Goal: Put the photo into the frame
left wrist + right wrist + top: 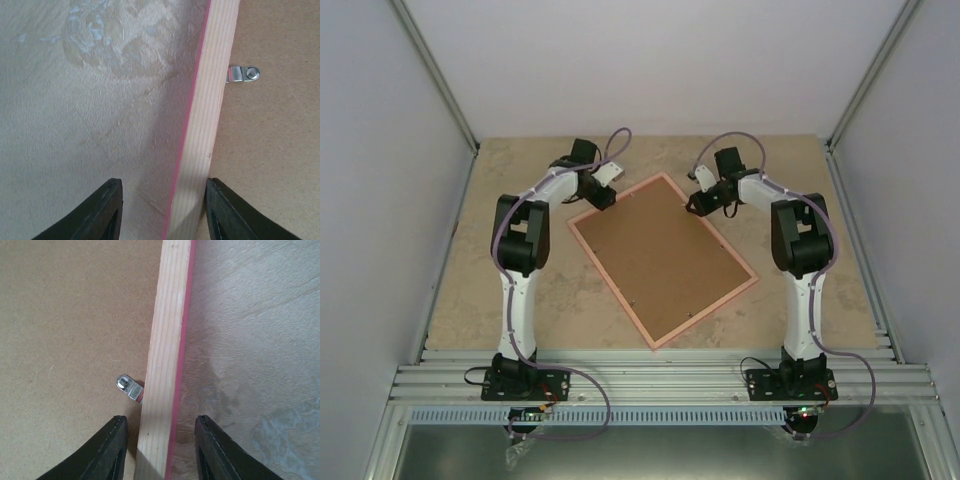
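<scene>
The frame lies face down and slanted on the table, its pink edge around a brown backing board. The photo is hidden or out of view. My left gripper is at the frame's far left edge. In the left wrist view it stands open astride the wooden rail, the right finger close against the rail's inner side. My right gripper is at the far right edge. It is open too, one finger on each side of the rail, gripping nothing.
Small metal turn tabs reach from the rails onto the backing board. The beige table is fenced by grey walls left and right. An aluminium rail carrying both arm bases runs along the near edge.
</scene>
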Robot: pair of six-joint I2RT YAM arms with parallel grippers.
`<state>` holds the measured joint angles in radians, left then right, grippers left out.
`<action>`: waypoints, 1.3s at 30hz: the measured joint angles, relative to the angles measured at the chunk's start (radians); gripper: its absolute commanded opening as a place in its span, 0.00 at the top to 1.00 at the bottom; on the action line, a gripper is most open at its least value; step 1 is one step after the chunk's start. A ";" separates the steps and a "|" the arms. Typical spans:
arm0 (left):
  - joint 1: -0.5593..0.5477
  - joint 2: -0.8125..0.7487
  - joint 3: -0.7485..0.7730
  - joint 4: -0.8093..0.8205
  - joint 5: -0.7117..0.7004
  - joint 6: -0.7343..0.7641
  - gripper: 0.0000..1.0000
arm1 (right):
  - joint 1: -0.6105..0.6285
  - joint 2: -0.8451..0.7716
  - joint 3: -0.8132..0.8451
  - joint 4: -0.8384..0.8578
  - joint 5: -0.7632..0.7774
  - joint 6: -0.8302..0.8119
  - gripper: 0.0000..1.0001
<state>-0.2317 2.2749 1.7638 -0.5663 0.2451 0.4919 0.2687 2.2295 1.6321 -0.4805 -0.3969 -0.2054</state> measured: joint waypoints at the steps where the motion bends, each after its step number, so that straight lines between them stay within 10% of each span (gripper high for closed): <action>1: 0.000 0.005 0.008 -0.003 0.003 0.000 0.56 | 0.000 0.001 0.000 0.002 0.000 0.000 0.63; 17: -0.023 0.021 0.030 -0.011 0.017 0.013 0.65 | 0.008 0.010 -0.001 0.056 0.012 0.085 0.85; 39: -0.040 0.021 0.028 -0.003 0.005 0.038 0.70 | 0.016 0.025 0.012 0.079 0.019 0.124 0.86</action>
<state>-0.2714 2.2955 1.7920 -0.5690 0.2497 0.5301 0.2848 2.2547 1.6440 -0.4019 -0.3779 -0.0818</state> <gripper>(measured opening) 0.305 0.188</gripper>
